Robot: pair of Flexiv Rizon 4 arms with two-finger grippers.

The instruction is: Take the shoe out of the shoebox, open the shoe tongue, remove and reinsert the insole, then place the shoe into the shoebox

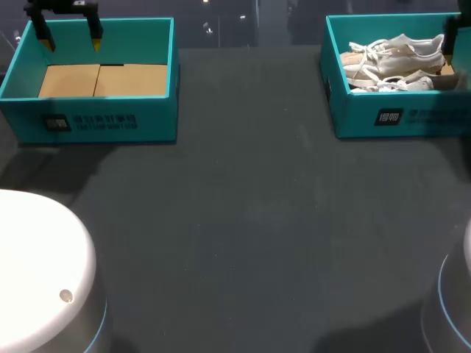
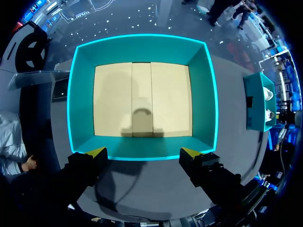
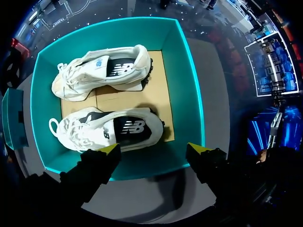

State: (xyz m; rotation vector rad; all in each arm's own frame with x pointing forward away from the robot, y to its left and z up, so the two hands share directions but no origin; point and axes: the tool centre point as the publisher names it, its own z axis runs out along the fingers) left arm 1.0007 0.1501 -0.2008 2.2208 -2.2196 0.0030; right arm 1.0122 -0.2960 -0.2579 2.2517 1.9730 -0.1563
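Two white shoes lie side by side in the teal shoebox point(image 1: 397, 118) at the far right of the table. In the right wrist view the near shoe point(image 3: 109, 132) and the far shoe point(image 3: 102, 71) both rest on the cardboard floor of this shoebox point(image 3: 187, 85), dark insoles showing. My right gripper point(image 3: 154, 149) hangs open above the box's near wall, just short of the near shoe, with nothing between its fingers. A second teal box point(image 1: 96, 121) at the far left is empty. My left gripper point(image 1: 71, 40) hovers open over it, and the left wrist view shows the left gripper point(image 2: 143, 152) above the empty box point(image 2: 142, 47).
The dark table point(image 1: 250, 220) stretches between the two boxes. My arms' white bases stand at the near left point(image 1: 37, 272) and near right point(image 1: 452, 309) corners. In the left wrist view the shoebox with the shoes point(image 2: 258, 101) shows off to the side.
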